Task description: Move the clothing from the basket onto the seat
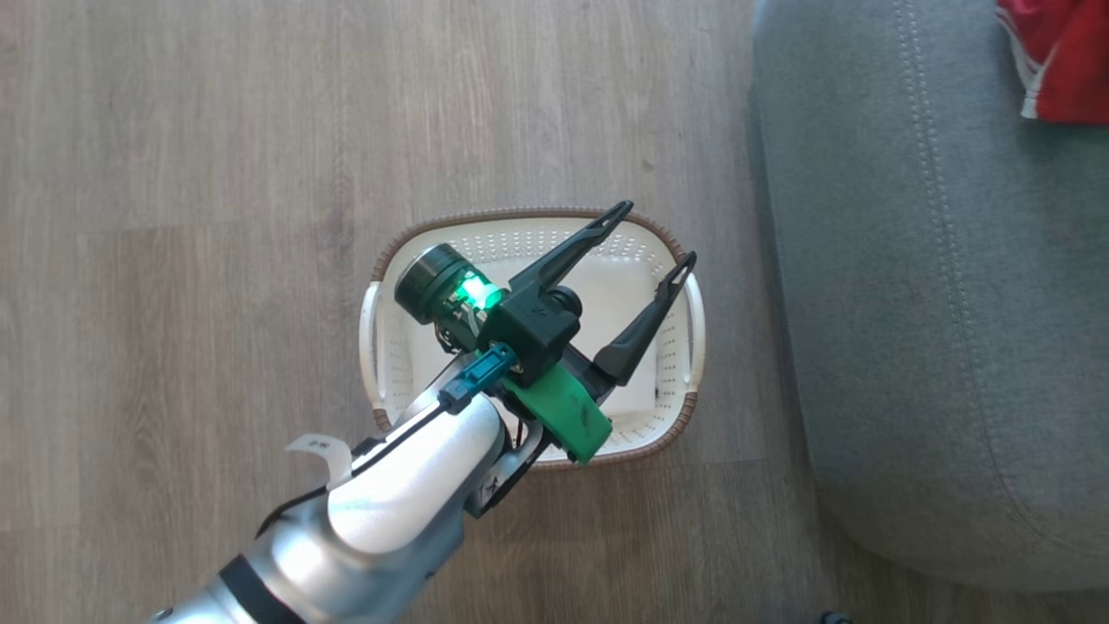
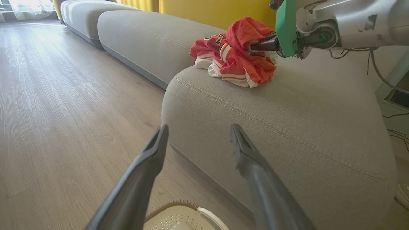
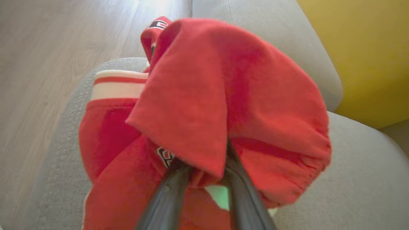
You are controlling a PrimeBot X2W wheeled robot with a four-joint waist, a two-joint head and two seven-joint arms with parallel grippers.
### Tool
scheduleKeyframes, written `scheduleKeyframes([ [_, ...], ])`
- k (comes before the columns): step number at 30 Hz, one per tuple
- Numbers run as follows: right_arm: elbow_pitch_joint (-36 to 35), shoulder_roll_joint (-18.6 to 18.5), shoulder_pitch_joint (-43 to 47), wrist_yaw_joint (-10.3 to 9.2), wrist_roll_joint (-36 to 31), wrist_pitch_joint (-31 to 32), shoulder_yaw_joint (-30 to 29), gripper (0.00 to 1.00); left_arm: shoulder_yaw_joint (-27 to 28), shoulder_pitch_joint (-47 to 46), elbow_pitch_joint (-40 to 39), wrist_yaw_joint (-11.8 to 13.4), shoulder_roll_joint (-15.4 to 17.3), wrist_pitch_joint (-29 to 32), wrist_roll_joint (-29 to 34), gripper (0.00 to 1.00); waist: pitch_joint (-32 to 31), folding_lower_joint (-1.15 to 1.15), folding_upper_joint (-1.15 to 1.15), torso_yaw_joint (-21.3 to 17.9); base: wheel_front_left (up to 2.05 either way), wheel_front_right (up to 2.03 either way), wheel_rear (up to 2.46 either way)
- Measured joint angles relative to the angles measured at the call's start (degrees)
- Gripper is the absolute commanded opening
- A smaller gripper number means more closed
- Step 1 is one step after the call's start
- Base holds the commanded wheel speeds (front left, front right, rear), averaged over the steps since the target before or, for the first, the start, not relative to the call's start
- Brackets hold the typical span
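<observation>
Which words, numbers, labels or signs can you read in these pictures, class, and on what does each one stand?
No text reads whole.
On the crumpled red jerseys with white trim: bits of black-and-white lettering, folded over and cut off; unreadable.
On the small white paper tag hanging from the pale forearm: dark marks, too small and blurred to read.

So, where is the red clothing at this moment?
The clothing lies bunched on the grey seat, at the head view's upper right corner, right of the basket; the right gripper reaches into the heap.
</observation>
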Motion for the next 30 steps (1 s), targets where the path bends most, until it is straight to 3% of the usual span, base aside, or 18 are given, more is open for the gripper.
scheduleKeyframes([
  [7, 4.1, 1.86, -0.87, 0.0, 0.87, -4.46, 4.17, 1.0, 0.56, 0.02, 0.21, 0.97, 1.29, 0.0, -0.6, 1.0, -0.77, 0.0, 0.0, -3.26, 0.0, 0.0, 0.0],
  [20, 5.35, 4.09, 1.74, 0.0, 6.59, -9.12, 10.91, 1.0, 1.34, 2.29, 1.67, 1.91, 2.09, -0.52, -3.54, 1.0, -6.5, 0.0, 0.0, -7.6, 0.0, 0.0, 0.0],
  [30, -1.91, 4.86, 6.51, 0.0, 15.07, -9.44, 15.49, 1.0, 3.24, 6.67, 3.27, 2.48, 2.27, -2.21, -7.45, 1.0, -14.56, 0.0, 0.0, -8.42, 0.0, 0.0, 0.0],
])
